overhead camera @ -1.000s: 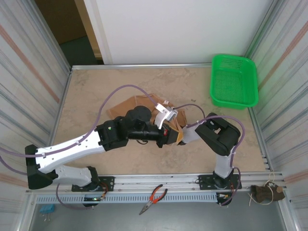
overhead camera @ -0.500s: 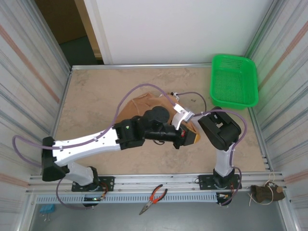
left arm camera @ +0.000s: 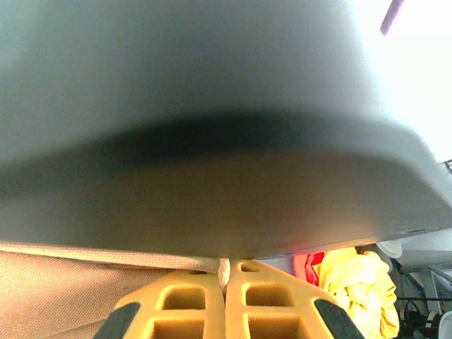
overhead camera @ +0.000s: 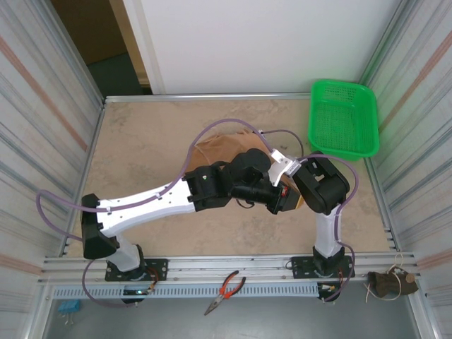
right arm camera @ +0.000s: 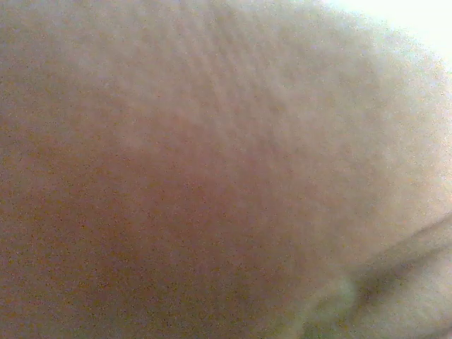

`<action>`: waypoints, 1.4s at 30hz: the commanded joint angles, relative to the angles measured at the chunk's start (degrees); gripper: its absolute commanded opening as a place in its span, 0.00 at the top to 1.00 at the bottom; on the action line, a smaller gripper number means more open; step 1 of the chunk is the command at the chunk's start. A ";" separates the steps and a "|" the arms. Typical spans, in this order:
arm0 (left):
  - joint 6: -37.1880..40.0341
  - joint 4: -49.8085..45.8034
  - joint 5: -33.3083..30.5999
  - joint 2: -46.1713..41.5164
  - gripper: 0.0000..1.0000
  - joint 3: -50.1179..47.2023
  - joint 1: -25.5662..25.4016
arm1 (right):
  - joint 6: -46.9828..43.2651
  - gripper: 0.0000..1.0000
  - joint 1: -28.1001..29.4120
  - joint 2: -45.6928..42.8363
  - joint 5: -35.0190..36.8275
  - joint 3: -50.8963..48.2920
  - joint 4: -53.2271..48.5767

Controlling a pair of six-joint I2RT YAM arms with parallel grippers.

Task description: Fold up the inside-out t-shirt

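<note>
T-shirt (overhead camera: 216, 147), left pincer (left arm camera: 227, 274) pinched on it

Readable lettering: I can make out none from here.
Green basket (overhead camera: 343, 152), well right of the pincers: plain mesh, no label I can read.
Left arm casing (overhead camera: 145, 206): no legible brand or number.
Inside-out t-shirt (right arm camera: 212, 169): bare fabric, no print.
Left pincer (left arm camera: 227, 272): yellow plastic, unmarked.
</note>
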 commanded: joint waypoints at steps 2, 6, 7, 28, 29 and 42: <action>0.83 19.33 16.58 -0.67 1.00 7.18 -7.08 | 0.53 0.49 -0.57 3.52 -1.19 1.80 -5.61; 3.37 16.78 16.65 -0.16 1.00 11.33 -8.27 | 1.18 0.45 -0.95 4.71 -1.63 3.46 -6.40; 3.98 16.12 16.88 -0.01 1.00 12.53 -8.49 | 1.31 0.44 -0.99 5.08 -1.46 4.13 -6.63; 4.68 12.79 15.03 3.98 1.00 19.46 -9.56 | 16.05 0.20 -1.80 12.08 6.90 24.89 -44.59; 4.59 12.84 14.90 3.98 1.00 19.37 -9.56 | 17.16 0.21 -1.90 12.31 6.64 25.37 -45.69; 5.22 13.89 8.36 -0.47 1.00 13.32 -8.59 | 19.03 0.92 -5.19 14.93 -3.40 21.29 -35.09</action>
